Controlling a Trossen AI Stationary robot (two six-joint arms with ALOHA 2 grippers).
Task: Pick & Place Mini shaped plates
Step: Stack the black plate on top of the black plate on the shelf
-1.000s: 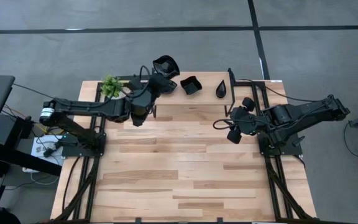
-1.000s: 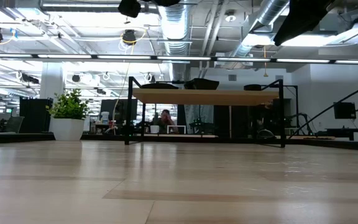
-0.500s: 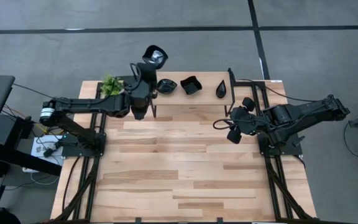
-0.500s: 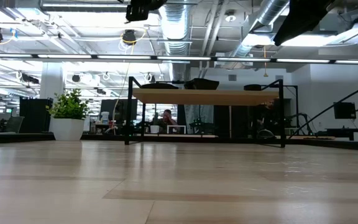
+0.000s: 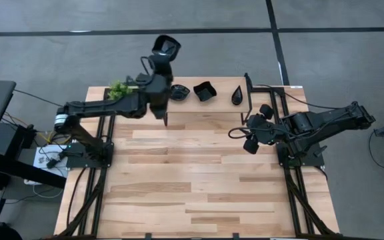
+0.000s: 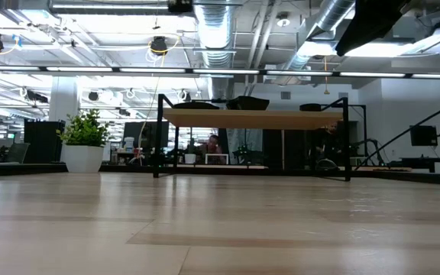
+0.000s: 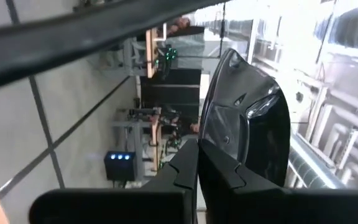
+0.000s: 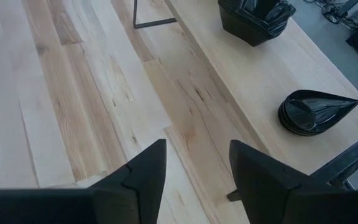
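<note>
Swinging further out past the table's far edge, my left arm is now carrying its plate over the grey floor, higher and further than half a second ago. I am seeing the left gripper pinched tight on that glossy black plate's rim, holding it on edge. My right arm is staying put at the right side, and the right gripper is hanging partly open with nothing in it. On the raised shelf along the far edge, the leaf stack, square stack and teardrop stack are sitting in a row.
</note>
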